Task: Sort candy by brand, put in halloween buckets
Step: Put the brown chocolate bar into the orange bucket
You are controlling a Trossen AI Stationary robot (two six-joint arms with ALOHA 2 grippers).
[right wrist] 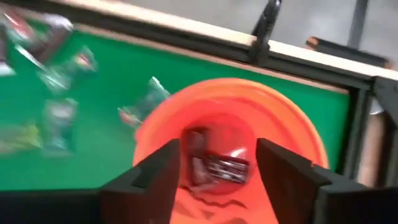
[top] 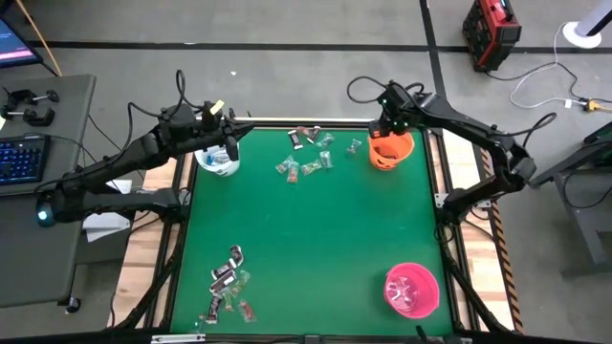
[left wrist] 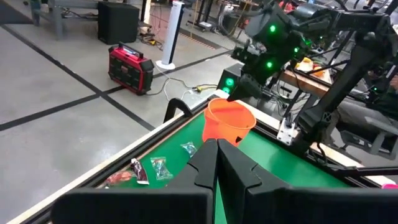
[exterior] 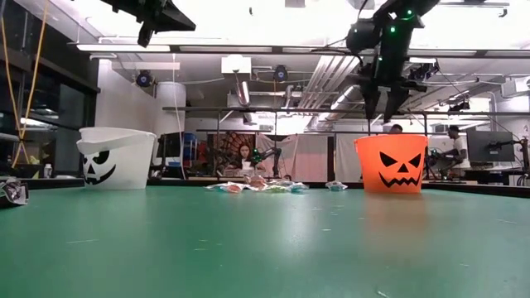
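Near edge of the green table point(top: 316, 239), left to right: a loose pile of candy point(top: 229, 285) in dark and clear wrappers at the near-left corner; the pink bucket point(top: 412, 290) at the near-right corner, upright, mouth up.

Far edge, left to right: the white bucket point(top: 216, 161) at the far-left corner, upright, black jack-o'-lantern face toward the low camera. Left gripper point(top: 229, 145) above and just beside this bucket; fingers point(left wrist: 214, 165) pressed together, nothing between them. A second scatter of candy point(top: 308, 153) along the middle of the far edge, between the white and orange buckets; dark red-brown and greenish clear wrappers mixed, pieces close together, some touching. One piece point(top: 354, 146) apart from the scatter, just beside the orange bucket point(top: 391, 148). Orange bucket at the far-right corner, upright, black face toward the low camera. Right gripper point(top: 387, 125) directly above its mouth, pointing down; fingers point(right wrist: 283, 171) spread apart, holding nothing. Dark-wrapped candy point(right wrist: 214, 163) lies inside on the bucket floor, seen between the fingers in the right wrist view.

Beyond the table: a red case point(top: 491, 32) on the floor; people seated at desks in the room behind.
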